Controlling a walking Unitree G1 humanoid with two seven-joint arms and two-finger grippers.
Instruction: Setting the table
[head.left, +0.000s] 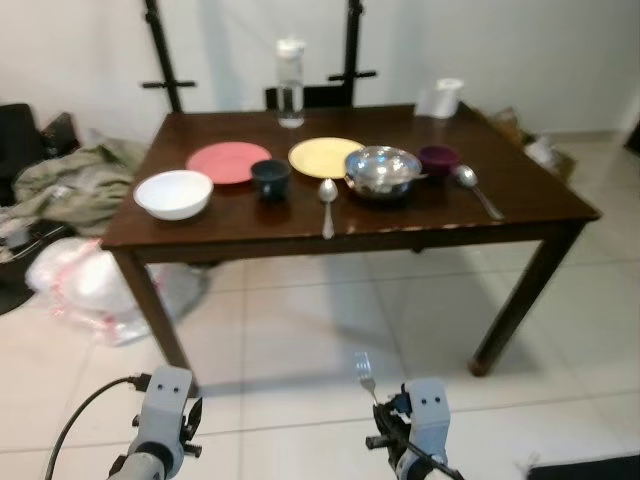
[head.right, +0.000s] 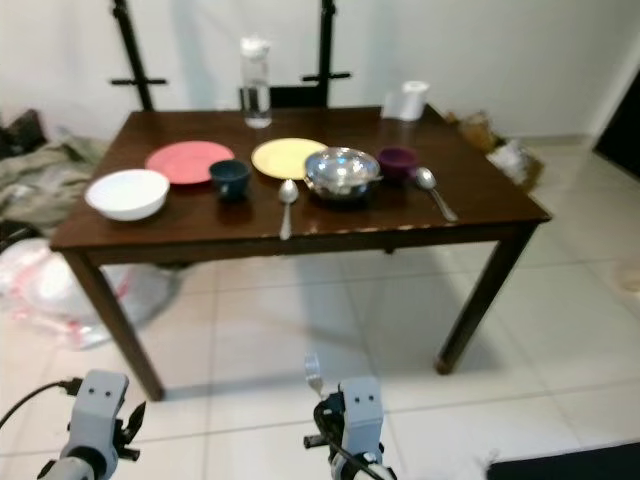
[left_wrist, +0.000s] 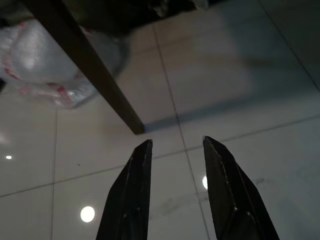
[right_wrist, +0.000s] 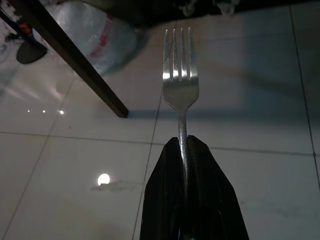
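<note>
A dark wooden table (head.left: 250, 230) stands ahead. On it sit a white bowl (head.left: 173, 193), a red plate (head.left: 228, 161), a dark blue cup (head.left: 270, 178), a yellow plate (head.left: 325, 156), a steel bowl (head.left: 383, 170), a purple bowl (head.left: 438, 158) and two spoons (head.left: 328, 205) (head.left: 476, 189). My right gripper (right_wrist: 183, 145) is shut on a silver fork (right_wrist: 180, 75), held low over the floor in front of the table, tines pointing up (head.left: 365, 375). My left gripper (left_wrist: 175, 150) is open with nothing between its fingers, low at the left near a table leg (left_wrist: 95, 80).
A clear water bottle (head.left: 290, 82) and a paper roll (head.left: 447, 98) stand at the table's far edge. A plastic bag (head.left: 90, 290) and piled clothes (head.left: 75, 175) lie left of the table. Pale tiled floor (head.left: 320, 340) stretches between me and the table.
</note>
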